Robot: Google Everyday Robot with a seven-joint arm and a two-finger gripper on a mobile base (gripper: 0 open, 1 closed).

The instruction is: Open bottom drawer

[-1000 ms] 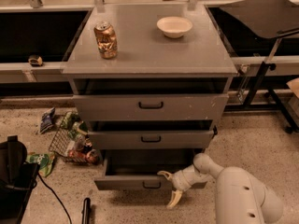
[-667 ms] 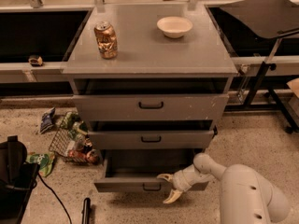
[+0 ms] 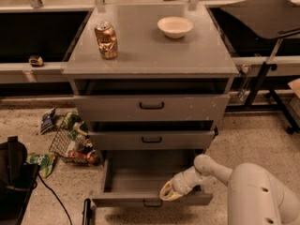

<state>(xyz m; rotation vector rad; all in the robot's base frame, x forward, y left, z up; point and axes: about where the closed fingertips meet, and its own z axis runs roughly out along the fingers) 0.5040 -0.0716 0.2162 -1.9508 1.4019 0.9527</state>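
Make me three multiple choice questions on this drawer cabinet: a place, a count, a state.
1. Where is the gripper? A) at the bottom drawer's front edge, just right of its handle B) deep inside it, at the back wall C) far left of its handle.
2. How many drawers has the cabinet? A) two B) three C) five.
3. The bottom drawer is: A) shut B) lifted out C) pulled out.
Answers: 1 A, it hangs low over that front edge. 2 B, three grey fronts are stacked. 3 C, its plain inside shows.
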